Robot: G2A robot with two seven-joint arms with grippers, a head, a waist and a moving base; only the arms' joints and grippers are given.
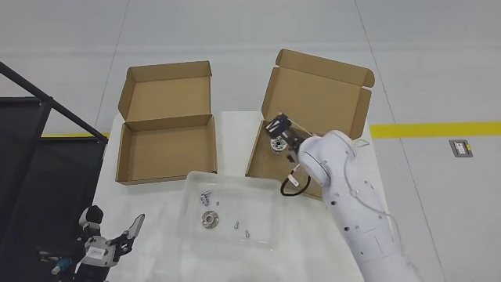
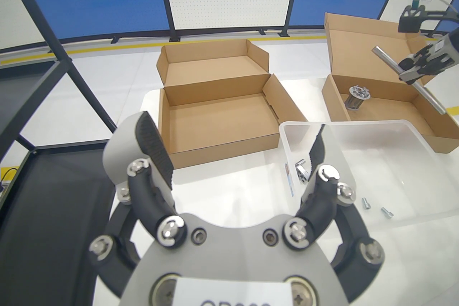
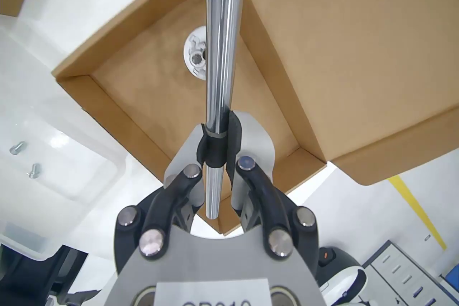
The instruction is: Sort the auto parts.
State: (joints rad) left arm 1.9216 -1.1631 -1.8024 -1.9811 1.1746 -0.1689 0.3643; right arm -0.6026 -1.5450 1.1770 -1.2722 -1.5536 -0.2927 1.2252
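right wrist view: the right end effector [image 3: 217, 146] is clamped on a steel rod [image 3: 222, 34] above the open cardboard box [image 3: 143, 99]. lower it level, clear of the flanged hub [image 3: 193, 57], before releasing. the left end effector [image 2: 233, 137] hangs wide open.

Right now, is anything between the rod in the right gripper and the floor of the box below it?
Partly. The right gripper holds the rod over the right box, and a flanged metal part stands on the box floor roughly beneath the rod. The floor around that part looks bare.
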